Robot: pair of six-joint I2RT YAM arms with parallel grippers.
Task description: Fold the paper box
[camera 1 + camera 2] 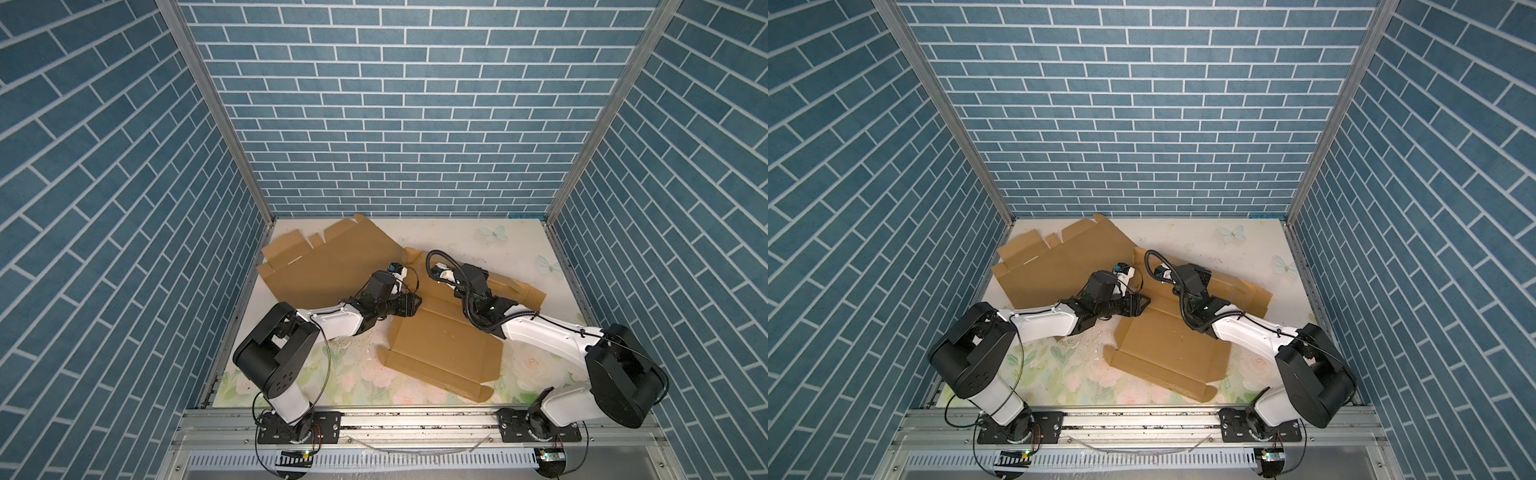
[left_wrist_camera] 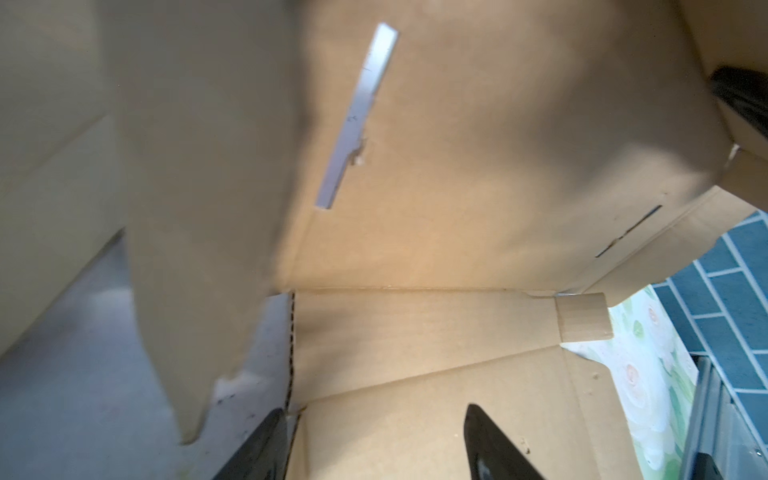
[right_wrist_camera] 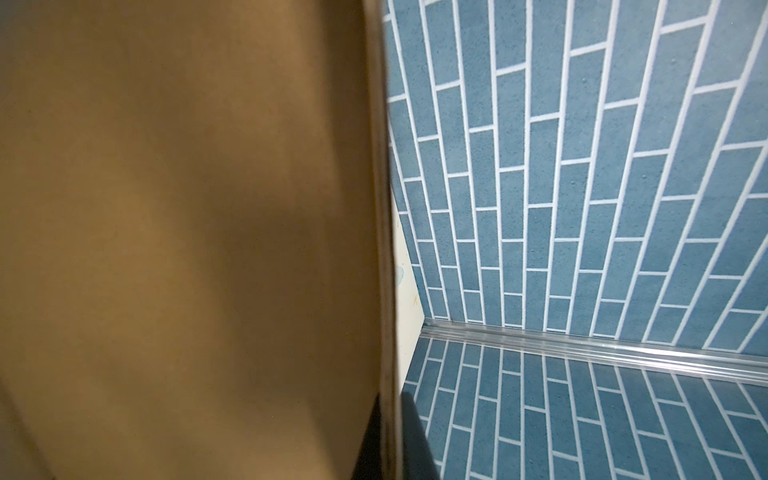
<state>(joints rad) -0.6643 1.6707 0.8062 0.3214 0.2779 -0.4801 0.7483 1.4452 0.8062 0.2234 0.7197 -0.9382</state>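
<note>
Right wrist view — paper box (image 3: 187, 208) edge pinched w/in right gripper (image 3: 390, 419).

Blue brick-patterned walls (image 1: 415, 104) enclose a floral tabletop (image 1: 457, 249) on three sides.

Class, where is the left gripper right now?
In both top views the left gripper is near the middle, open over the flat base of the box, beside its raised flap.
</note>
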